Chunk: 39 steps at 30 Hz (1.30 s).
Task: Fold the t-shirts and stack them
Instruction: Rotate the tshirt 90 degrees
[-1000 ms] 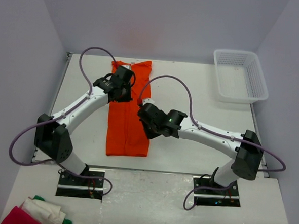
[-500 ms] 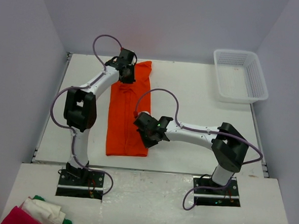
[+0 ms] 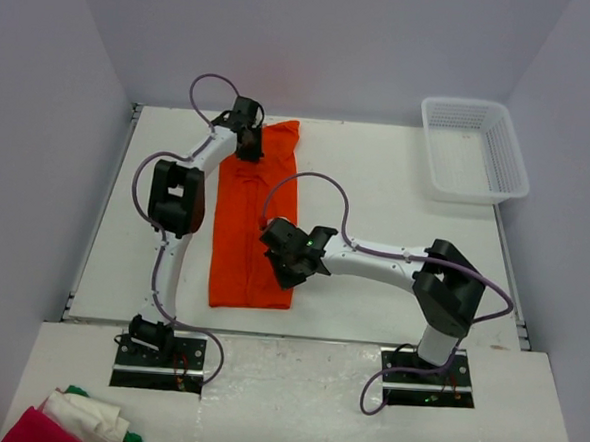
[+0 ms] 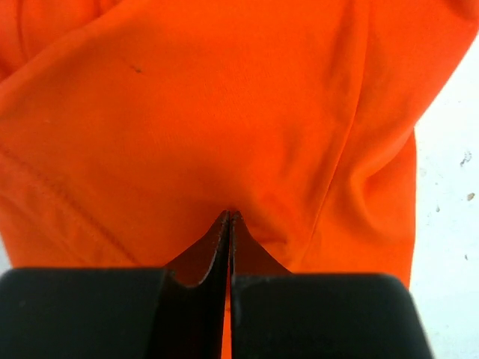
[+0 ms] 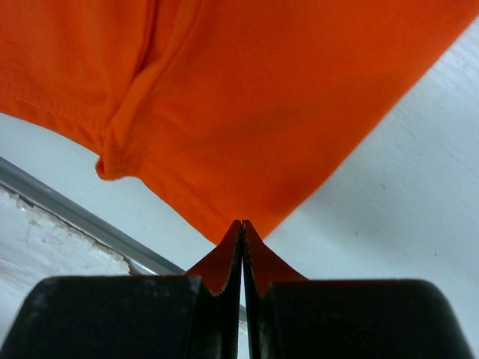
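Note:
One orange t-shirt [image 3: 246, 240] lies flat on the white table as a long narrow strip that runs away from the arm bases. My left gripper [image 3: 248, 144] is over its far end, shut. In the left wrist view its tips [image 4: 230, 215] press down on the orange cloth [image 4: 224, 112], which wrinkles around them. My right gripper [image 3: 288, 271] is at the strip's near right side, also shut. In the right wrist view its tips [image 5: 242, 223] meet the near corner of the t-shirt [image 5: 262, 90]. No cloth shows clamped between either pair of jaws.
A white mesh basket [image 3: 475, 149] stands at the table's far right. A pile of red, white and green cloth [image 3: 72, 423] lies off the table at the near left. The table's metal front edge [image 5: 75, 202] runs just past the shirt's near hem.
The left arm has reached from the shirt's middle to its far end. The right gripper has slid toward the near right corner. Both stayed shut; the shirt stayed flat.

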{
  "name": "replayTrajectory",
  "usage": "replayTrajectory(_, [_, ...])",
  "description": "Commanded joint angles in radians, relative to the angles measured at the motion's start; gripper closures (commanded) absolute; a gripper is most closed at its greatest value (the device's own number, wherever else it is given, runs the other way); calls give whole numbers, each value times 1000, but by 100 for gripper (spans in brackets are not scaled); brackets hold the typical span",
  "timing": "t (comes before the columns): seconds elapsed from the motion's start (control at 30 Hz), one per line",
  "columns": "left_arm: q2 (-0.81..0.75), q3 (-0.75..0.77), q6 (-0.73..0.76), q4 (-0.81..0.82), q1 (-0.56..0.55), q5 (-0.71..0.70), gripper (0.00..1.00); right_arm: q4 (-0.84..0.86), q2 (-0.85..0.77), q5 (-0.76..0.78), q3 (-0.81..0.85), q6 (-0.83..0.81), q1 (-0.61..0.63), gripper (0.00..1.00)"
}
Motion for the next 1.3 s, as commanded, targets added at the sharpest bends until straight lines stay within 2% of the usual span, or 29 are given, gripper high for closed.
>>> replayTrajectory(0.0, [29,52,28,27,18,47,100,37,46,-26,66,0,-1,100])
replayTrajectory(0.27, [72,50,23,46,36,107,100,57,176,-74,150,-16,-1,100])
replayTrajectory(0.53, [105,43,22,47,33,131,100,117,218,-63,72,59,-12,100])
replayTrajectory(0.8, [133,55,25,44,-6,171,100,117,184,58,-78,211,-37,100])
replayTrajectory(1.03, [197,130,16,35,-74,199,100,106,107,113,-216,343,-77,100])
replayTrajectory(1.27, [225,190,-24,41,-125,228,100,31,29,179,-298,446,-107,100])
